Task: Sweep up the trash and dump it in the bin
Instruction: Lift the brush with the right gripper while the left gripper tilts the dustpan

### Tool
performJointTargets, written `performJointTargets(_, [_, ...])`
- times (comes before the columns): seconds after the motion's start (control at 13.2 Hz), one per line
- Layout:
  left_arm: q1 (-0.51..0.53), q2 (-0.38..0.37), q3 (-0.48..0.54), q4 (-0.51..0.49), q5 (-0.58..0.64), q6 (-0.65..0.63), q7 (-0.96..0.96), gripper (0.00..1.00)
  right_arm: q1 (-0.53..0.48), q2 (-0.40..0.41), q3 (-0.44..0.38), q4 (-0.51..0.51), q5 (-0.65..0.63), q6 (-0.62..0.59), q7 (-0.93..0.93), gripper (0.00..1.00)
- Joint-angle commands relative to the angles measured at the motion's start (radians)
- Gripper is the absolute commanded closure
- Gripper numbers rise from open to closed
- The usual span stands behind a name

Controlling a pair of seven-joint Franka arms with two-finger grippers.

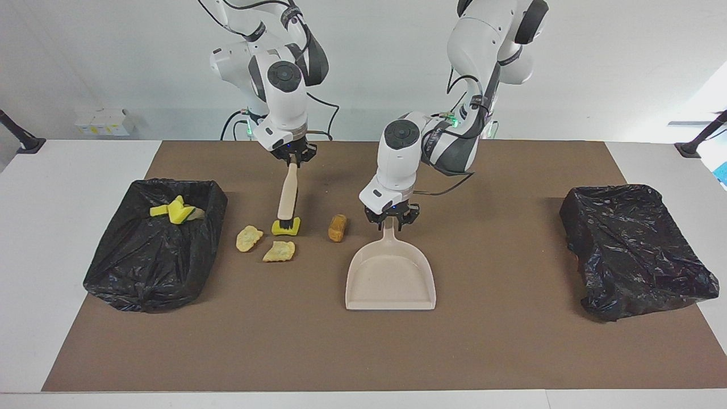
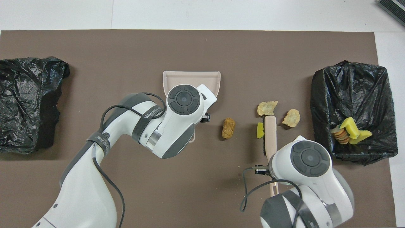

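My right gripper [image 1: 291, 157] is shut on the beige handle of the brush [image 1: 287, 193]. The dark bristles rest on a yellow sponge chunk [image 1: 285, 228] of the trash. From overhead the brush [image 2: 270, 136] covers most of that sponge [image 2: 259, 130]. Two pale tan pieces [image 1: 249, 238] [image 1: 279, 251] lie just beside it, toward the bin [image 1: 113, 267]. An orange-brown lump [image 1: 337, 227] lies between the brush and the beige dustpan [image 1: 391, 281]. My left gripper [image 1: 389, 221] is partly open, closing on the dustpan's handle, and the pan lies flat on the mat.
The black-bagged bin [image 2: 354, 82] at the right arm's end holds yellow sponge pieces [image 2: 350, 129]. A second black-bagged bin [image 1: 636, 250] stands at the left arm's end. A brown mat [image 1: 363, 352] covers the table.
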Motion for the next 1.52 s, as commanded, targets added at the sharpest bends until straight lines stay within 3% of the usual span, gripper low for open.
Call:
performJointTargets(0.0, [0.0,-0.029,0.005,-0.025,0.006,-0.005,-0.002,1.0,-0.033,0.027,0.009,0.03,-0.02,0.013,-0.047,1.0])
performJointTargets(0.45, [0.055,-0.116,0.008,-0.02,-0.02,-0.107,0.143,1.0,-0.151,0.093,0.009,0.058,-0.309,0.037,-0.138,1.0])
performJointTargets(0.91, [0.08,-0.139,0.017,-0.025,-0.007,-0.219,0.625,1.0,-0.242,0.114,0.009,0.058,-0.336,0.09,-0.248,1.0])
performJointTargets(1.14, [0.092,-0.168,0.017,-0.035,0.065,-0.314,0.835,1.0,-0.253,0.156,0.009,0.076,-0.383,0.096,-0.261,1.0])
performJointTargets(1.44, [0.1,-0.268,0.017,-0.165,0.121,-0.301,0.975,1.0,-0.257,0.162,0.01,0.082,-0.377,0.099,-0.264,1.0])
